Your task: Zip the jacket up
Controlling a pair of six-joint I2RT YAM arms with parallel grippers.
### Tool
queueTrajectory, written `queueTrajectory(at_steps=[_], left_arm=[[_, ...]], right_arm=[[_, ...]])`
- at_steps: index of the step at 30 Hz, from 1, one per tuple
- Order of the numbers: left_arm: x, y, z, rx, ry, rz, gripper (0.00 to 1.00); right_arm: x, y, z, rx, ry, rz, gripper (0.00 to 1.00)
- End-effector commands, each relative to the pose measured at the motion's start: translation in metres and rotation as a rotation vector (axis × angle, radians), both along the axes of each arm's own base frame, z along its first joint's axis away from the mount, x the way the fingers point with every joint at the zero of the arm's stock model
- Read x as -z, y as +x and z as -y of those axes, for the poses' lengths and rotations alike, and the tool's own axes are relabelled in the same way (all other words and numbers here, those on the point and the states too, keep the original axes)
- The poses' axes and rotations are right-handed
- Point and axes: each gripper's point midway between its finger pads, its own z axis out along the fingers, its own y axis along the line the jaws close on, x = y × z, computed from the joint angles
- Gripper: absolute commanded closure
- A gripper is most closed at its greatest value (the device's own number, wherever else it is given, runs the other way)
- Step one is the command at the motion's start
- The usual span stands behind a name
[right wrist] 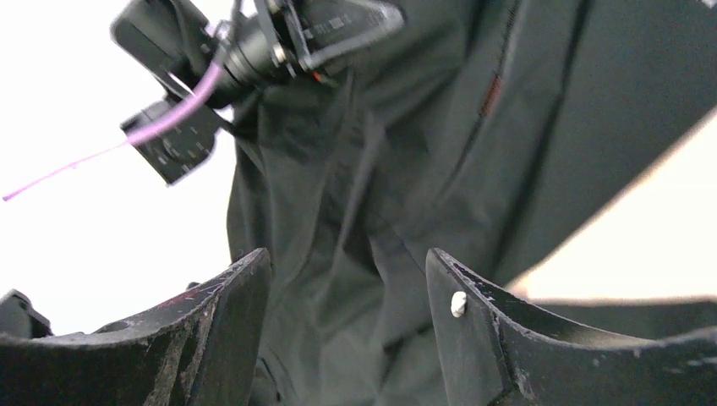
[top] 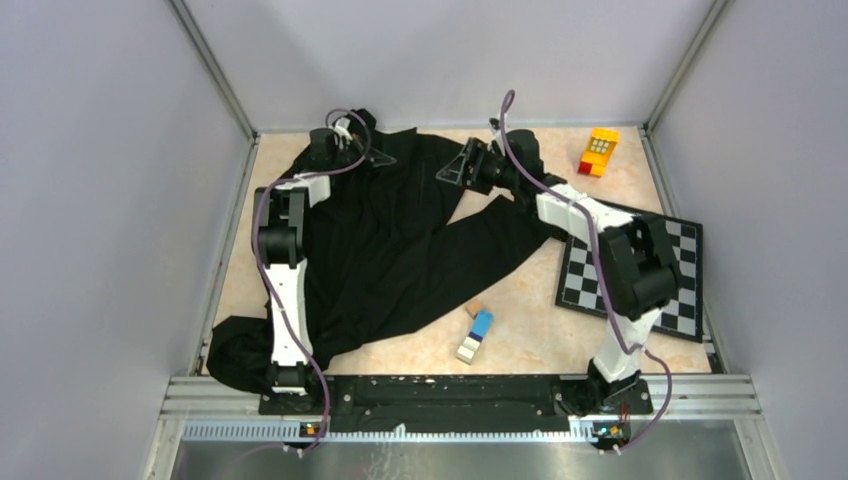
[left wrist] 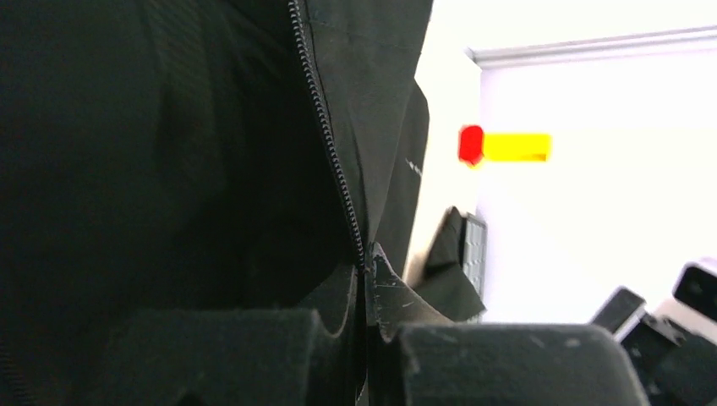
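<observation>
The black jacket [top: 400, 240] lies rumpled across the left and middle of the table, one sleeve trailing toward the near left corner. My left gripper [top: 375, 158] is at its far edge. In the left wrist view this gripper [left wrist: 368, 262] is shut on the jacket's front edge, and the zipper teeth [left wrist: 325, 144] run straight down into the closed jaws. My right gripper [top: 452, 168] hovers a little to the right of it over the jacket. In the right wrist view it [right wrist: 348, 262] stands open, with folds of jacket fabric [right wrist: 423, 127] between and behind its fingers. No zipper slider shows.
A yellow and red toy block [top: 599, 152] sits at the far right. A black-and-white chequered board [top: 680, 270] lies under the right arm. A small blue and white block [top: 476, 335] rests near the jacket's lower edge. Grey walls close in the table.
</observation>
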Motion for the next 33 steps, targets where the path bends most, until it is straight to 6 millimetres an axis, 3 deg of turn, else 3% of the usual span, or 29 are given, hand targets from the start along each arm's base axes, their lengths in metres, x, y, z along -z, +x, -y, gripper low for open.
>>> queueTrajectory(at_steps=[1,5,14,19,27,33], left_arm=[[-0.069,-0.026,0.033,0.141,-0.114,0.122,1.00],[-0.074,-0.041,0.044,0.187,-0.137,0.138,1.00],[-0.086,-0.072,0.071,0.243,-0.148,0.226,1.00],[-0.081,-0.082,0.083,0.252,-0.041,0.285,1.00],[-0.091,-0.089,0.098,0.161,0.384,0.506,1.00],[-0.089,-0.093,0.117,0.187,0.524,0.573,1.00]], right_arm=[[-0.048,0.037,-0.026,-0.057,0.183,0.099,0.34],[-0.049,0.061,-0.033,-0.072,0.276,0.113,0.33],[-0.009,0.100,-0.024,0.033,0.399,0.019,0.30],[0.007,0.112,-0.018,0.108,0.379,-0.014,0.31],[0.022,0.106,-0.001,0.193,0.284,-0.032,0.33],[0.010,0.094,0.006,0.184,0.298,0.024,0.33]])
